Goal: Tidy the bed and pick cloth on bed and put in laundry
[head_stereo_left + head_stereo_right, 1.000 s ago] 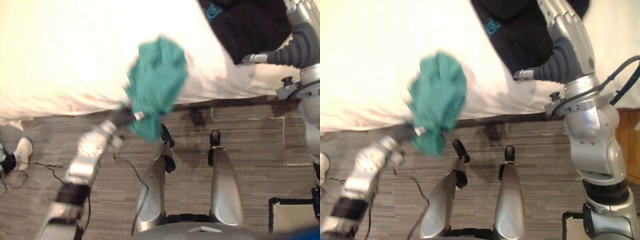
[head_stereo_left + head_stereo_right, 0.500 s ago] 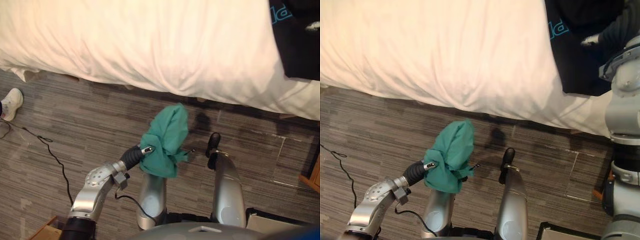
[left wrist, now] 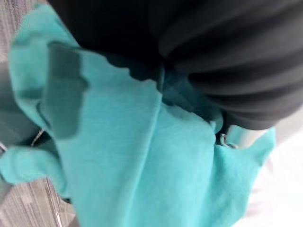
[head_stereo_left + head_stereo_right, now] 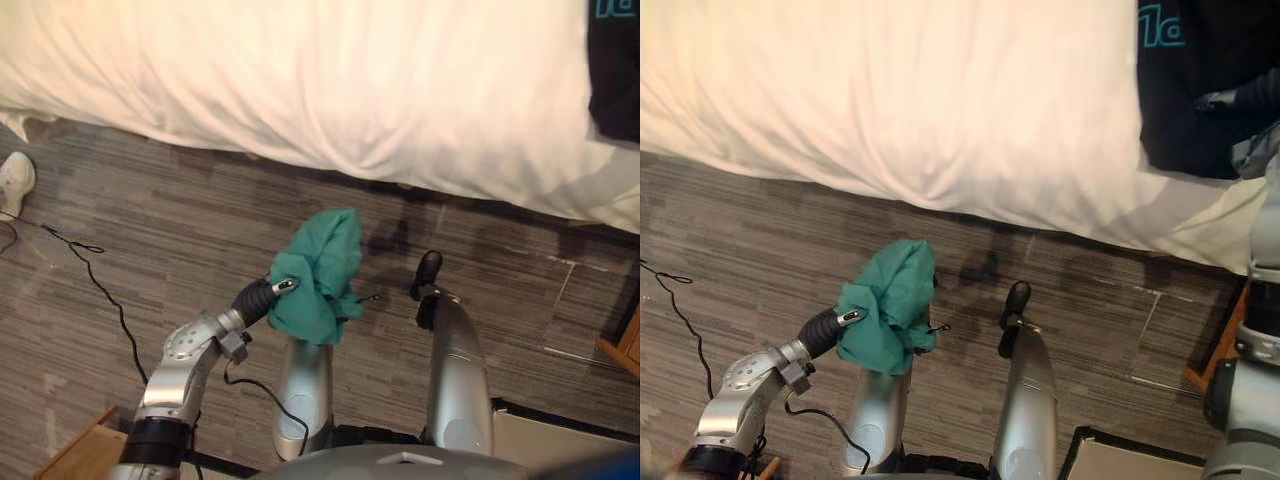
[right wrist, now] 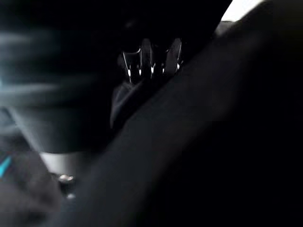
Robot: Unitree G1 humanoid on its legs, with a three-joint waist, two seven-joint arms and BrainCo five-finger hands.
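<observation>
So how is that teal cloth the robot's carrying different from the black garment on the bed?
The bunched teal-green cloth hangs from the left hand above the grey floor; the black garment with teal print lies spread on the white bed. The teal-green cloth is plain and crumpled; the black garment is printed and flatter. Both are soft fabric.

Black garment (image 4: 1200, 50) — teal print (image 4: 1162, 25) partly cut off by frame edge, nothing legible.
</observation>
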